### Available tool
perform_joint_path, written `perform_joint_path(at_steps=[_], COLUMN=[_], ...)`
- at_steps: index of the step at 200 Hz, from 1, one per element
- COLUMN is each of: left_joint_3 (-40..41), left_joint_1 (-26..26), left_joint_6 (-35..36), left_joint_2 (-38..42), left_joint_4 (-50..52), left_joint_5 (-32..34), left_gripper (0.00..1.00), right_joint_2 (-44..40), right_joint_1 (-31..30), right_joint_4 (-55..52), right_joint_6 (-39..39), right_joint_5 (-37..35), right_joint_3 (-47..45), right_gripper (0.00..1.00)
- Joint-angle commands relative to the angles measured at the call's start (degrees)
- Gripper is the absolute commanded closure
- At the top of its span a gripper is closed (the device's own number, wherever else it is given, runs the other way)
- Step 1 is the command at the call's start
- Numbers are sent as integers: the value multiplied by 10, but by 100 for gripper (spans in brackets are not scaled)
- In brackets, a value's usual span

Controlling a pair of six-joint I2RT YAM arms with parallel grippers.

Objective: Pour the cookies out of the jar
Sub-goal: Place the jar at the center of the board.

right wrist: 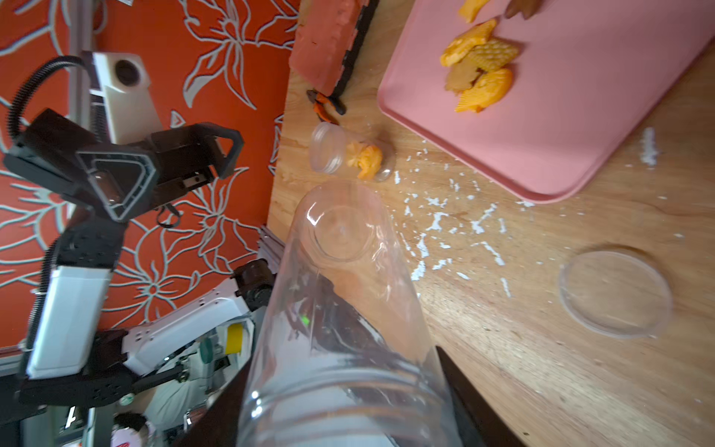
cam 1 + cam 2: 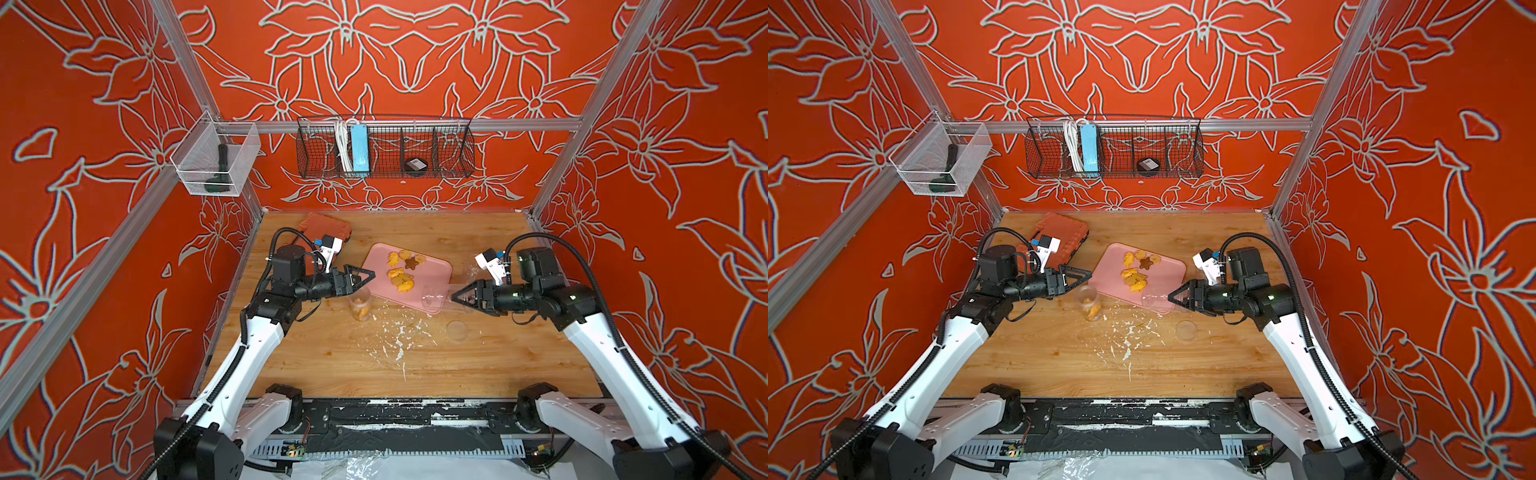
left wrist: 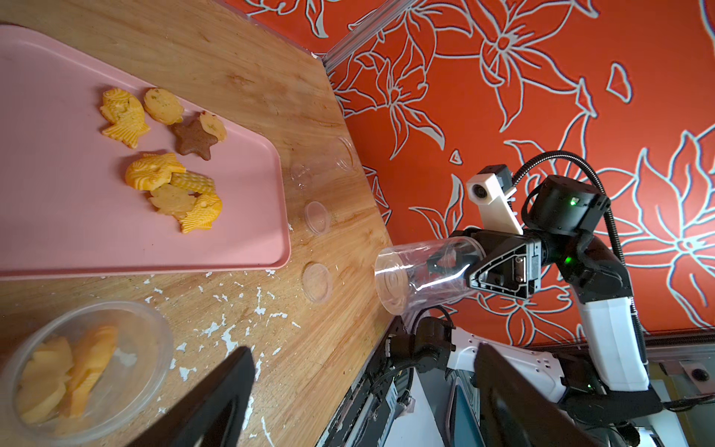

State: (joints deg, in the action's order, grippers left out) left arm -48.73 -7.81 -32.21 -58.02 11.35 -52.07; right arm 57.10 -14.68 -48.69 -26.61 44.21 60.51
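Now the right pincer (image 2: pixel 456 296) pinches an empty clear jar (image 2: pixel 434 296) sideways by the pink tray (image 2: pixel 432 268) holding most cookies (image 2: pixel 402 284); the spread left pincer (image 2: pixel 370 275) could topple the part-filled jar (image 2: pixel 360 306), spilling onto the counter (image 2: pixel 478 374)

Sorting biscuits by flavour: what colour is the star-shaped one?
Star cookie: brown, clearest in left wrist view.

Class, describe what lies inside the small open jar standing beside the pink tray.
Inside the small jar are several orange and yellow cookies, overlapping; those underneath are partly hidden.
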Motion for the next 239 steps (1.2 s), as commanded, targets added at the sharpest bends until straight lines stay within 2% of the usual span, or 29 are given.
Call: perform_joint_path(at_steps=[1, 62, 133, 187, 239], left_joint_3=[1, 14, 32, 37, 39], left_joint_1=[3, 3, 3, 3, 4], left_joint_6=[12, 0, 2, 10, 13], left_joint_2=[9, 30, 33, 29, 27], left_joint_4=[4, -14, -22, -21, -20], left_joint_5=[2, -15, -21, -22, -22], left_gripper=[10, 10, 10, 10, 10], right_joint_2=[-5, 8, 59, 100, 130], right_joint_1=[4, -7, -51, -79, -84], right_joint_4=[-76, -148, -182, -169, -150], right_joint_6=[48, 66, 71, 73, 76], right_joint_5=[-81, -225, -374, -442, -466], right_joint_3=[24, 46, 51, 33, 19], right_gripper=[37, 39, 40, 40, 39])
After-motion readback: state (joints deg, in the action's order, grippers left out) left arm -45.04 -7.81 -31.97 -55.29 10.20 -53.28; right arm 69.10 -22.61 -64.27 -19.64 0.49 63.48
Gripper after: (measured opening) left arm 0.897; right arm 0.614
